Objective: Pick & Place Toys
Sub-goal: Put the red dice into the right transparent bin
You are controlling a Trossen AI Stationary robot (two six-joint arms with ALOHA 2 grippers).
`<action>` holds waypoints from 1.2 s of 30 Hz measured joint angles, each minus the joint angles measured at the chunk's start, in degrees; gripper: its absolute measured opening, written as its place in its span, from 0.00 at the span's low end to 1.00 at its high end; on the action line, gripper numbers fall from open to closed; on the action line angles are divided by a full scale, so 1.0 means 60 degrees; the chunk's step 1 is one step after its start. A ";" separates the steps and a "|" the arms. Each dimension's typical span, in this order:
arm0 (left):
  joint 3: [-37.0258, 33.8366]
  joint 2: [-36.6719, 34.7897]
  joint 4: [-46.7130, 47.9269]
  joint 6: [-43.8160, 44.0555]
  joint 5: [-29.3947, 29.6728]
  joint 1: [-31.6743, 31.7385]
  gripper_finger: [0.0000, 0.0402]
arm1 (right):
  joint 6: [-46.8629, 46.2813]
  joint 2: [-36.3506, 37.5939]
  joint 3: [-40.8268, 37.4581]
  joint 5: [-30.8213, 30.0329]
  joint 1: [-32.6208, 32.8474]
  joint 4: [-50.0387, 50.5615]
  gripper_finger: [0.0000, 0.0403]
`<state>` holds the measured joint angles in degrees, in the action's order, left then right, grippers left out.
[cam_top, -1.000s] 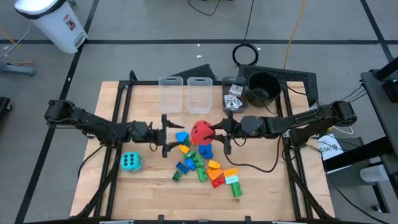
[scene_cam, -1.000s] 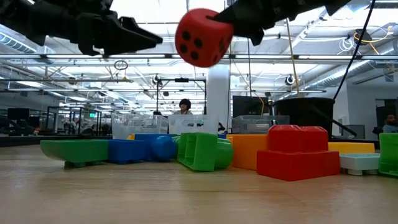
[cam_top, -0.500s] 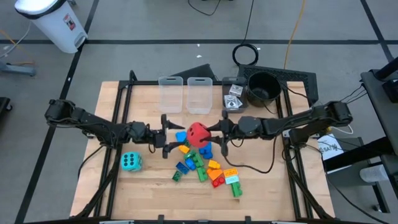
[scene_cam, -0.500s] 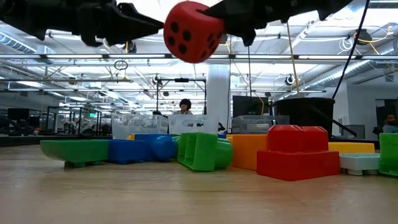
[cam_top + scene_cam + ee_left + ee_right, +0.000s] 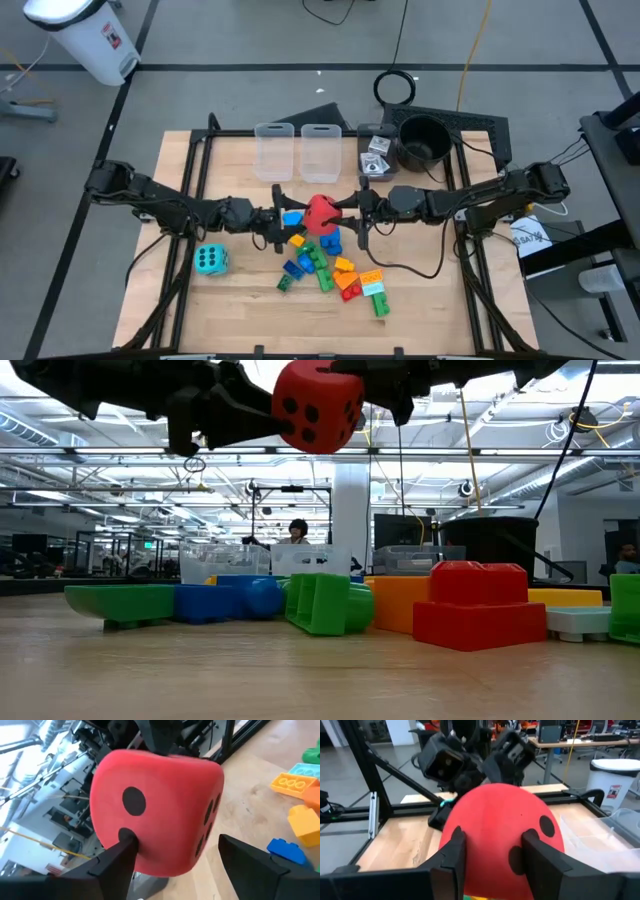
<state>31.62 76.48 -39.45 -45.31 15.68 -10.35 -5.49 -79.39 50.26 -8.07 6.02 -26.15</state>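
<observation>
High view: the red die (image 5: 320, 212) hangs above the brick pile (image 5: 330, 262), roughly over its end nearer the bins (image 5: 298, 152). The right gripper (image 5: 343, 210) comes in from the pot (image 5: 423, 139) side and pinches the die; the left gripper (image 5: 289, 212) reaches it from the opposite side. The teal die (image 5: 210, 261) sits on the table (image 5: 230, 300), well apart from the pile, on the left arm's side. Cards (image 5: 376, 152) lie beside the pot.

Low view: the red die is held clear above the bricks, not touching them, with a dark gripper against each flank.

Left wrist view: this arm's fingers (image 5: 117, 857) stand wide around the die, one touching a dotted face, the other just beside the far face; whether they press yet, I cannot tell.

Right wrist view: both fingers (image 5: 451, 855) are closed on the die, and the foam bulges between them.

Handling, as a judgement: the die looks light, soft and springy, so it dents under a squeeze and could squirm or rotate out of a shallow pinch. Flat opposite faces, taken near the middle and away from corners, seem the safest hold; the receiving jaws should clamp before the giving ones let go
</observation>
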 joint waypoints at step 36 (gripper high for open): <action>0.0156 0.0029 -0.0452 -0.0268 0.1220 -0.0807 0.92 | -0.0253 -0.0070 0.0040 0.0270 0.0080 0.0294 0.33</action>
<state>32.56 76.65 -42.16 -46.92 23.00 -15.19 -7.01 -79.81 50.50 -6.45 6.50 -24.38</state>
